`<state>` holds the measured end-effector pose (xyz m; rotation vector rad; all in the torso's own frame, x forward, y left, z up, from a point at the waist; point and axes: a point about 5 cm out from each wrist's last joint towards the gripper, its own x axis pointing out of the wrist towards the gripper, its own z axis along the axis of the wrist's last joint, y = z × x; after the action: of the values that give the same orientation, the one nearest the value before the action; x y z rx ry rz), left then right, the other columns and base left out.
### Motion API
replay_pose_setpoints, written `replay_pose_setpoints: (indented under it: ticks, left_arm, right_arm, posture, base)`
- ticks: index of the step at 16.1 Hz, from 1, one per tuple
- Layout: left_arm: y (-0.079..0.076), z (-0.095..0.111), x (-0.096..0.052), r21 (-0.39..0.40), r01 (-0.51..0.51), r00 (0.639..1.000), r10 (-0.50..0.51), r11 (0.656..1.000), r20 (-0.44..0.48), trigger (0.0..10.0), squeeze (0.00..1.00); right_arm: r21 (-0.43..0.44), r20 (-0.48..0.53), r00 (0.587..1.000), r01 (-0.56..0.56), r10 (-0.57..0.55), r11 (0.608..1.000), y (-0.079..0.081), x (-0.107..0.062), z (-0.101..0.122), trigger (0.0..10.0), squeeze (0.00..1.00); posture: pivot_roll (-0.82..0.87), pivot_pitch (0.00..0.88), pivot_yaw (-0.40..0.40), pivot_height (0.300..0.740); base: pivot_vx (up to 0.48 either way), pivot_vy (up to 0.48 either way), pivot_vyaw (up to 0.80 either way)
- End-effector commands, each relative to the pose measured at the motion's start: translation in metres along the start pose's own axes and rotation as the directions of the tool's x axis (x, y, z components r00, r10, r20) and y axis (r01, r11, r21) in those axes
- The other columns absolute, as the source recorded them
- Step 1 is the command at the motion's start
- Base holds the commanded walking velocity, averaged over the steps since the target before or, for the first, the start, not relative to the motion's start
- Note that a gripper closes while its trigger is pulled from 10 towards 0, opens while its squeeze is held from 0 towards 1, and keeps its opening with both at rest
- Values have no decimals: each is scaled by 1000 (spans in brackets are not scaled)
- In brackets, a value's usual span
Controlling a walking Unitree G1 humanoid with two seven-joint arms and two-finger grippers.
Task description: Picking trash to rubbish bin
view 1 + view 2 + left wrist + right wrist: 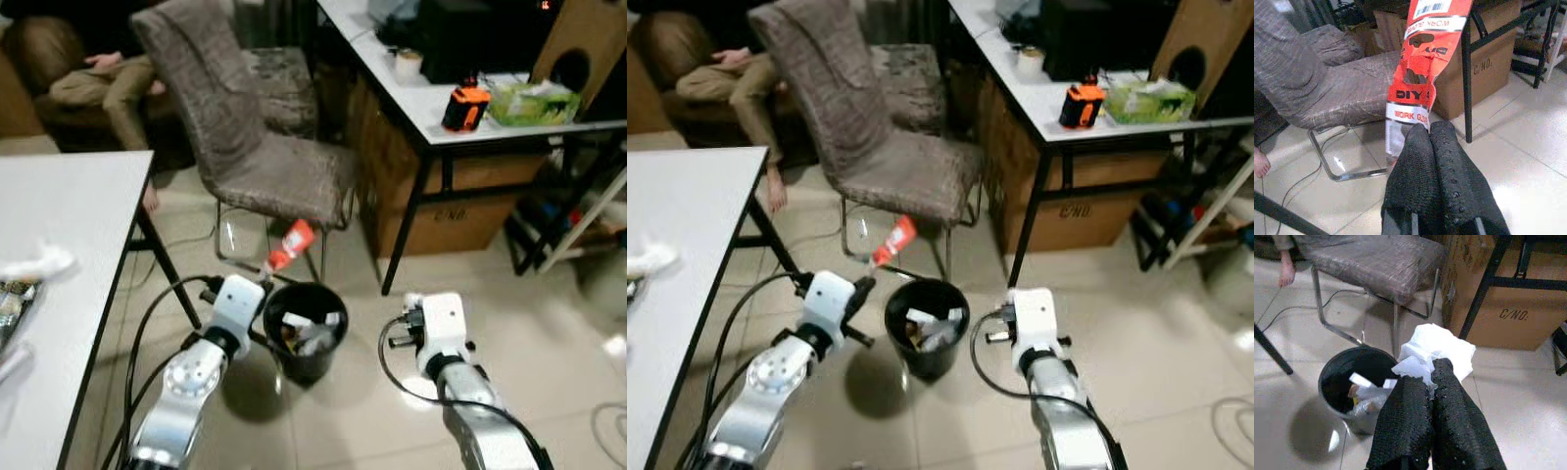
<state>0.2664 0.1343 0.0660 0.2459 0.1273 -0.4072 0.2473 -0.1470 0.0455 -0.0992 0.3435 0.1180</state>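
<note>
A black round rubbish bin (306, 364) stands on the tiled floor between my two arms, with paper and wrappers inside. My left gripper (1429, 130) is shut on a red and white work-glove wrapper (1430, 54), which sticks up just above the bin's left rim (291, 245). My right gripper (1425, 369) is shut on a crumpled white tissue (1439, 347), held to the right of the bin (1332, 374) and at about table-top height.
A grey fabric chair (265, 147) with metal legs stands right behind the bin. A white table (69, 225) is on the left. On the right stands a desk (431, 122) with a cardboard box (460, 211) under it. A person (108, 83) sits on a sofa at the back left.
</note>
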Motion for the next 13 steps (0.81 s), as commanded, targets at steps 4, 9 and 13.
replay_pose_setpoints:
  ticks: [4, 9, 13]
  left_arm:
    - [-8, 4, 8, 9, 29, 999, -29, 1000, 21, 10000, 0]
    - [-14, -9, 20, 27, 80, 996, -79, 996, -40, 10000, 0]
    - [-6, -24, 25, 11, 52, 993, -50, 999, -107, 10000, 0]
  right_arm:
    - [-51, -18, 999, 33, -34, 998, -10, -2, -7, 10000, 0]
    - [-76, -150, 989, -25, 13, 997, -6, -1, -28, 10000, 0]
    - [-86, -126, 986, -121, 109, 989, 4, 7, -21, 10000, 0]
  posture:
    - [-59, 79, 4, 740]
    - [-72, 110, 26, 740]
    - [-76, 124, 29, 740]
  base:
    - [338, 0, 0]
    - [338, 0, 0]
    - [336, 0, 0]
